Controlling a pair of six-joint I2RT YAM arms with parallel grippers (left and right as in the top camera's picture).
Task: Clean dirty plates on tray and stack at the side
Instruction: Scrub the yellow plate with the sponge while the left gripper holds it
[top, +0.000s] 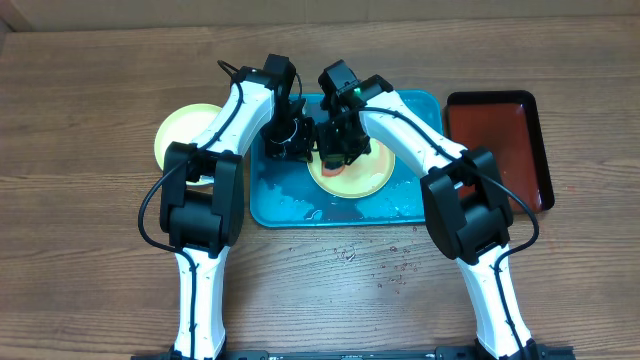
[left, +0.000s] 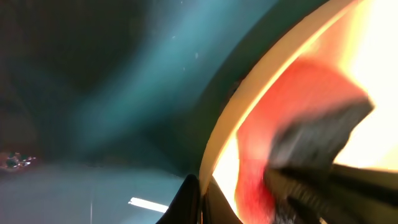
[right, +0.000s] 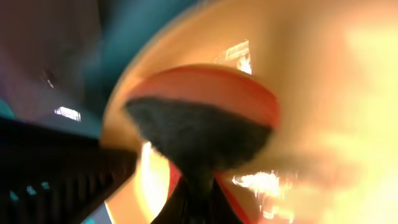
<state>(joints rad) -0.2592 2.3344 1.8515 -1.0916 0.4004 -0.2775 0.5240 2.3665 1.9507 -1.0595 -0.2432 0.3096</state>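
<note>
A pale yellow plate with a red sauce smear lies on the wet teal tray. My left gripper is shut on this plate's left rim; in the left wrist view the two dark fingers pinch the cream edge of the plate over the tray. My right gripper is shut on a red sponge with a dark scouring face, which presses on the plate. The sponge also shows in the left wrist view. A second yellow plate lies on the table to the left, partly under my left arm.
A smaller dark red tray with a black rim lies right of the teal one. Water drops dot the wooden table in front of the teal tray. Both arms cross over the teal tray's back half.
</note>
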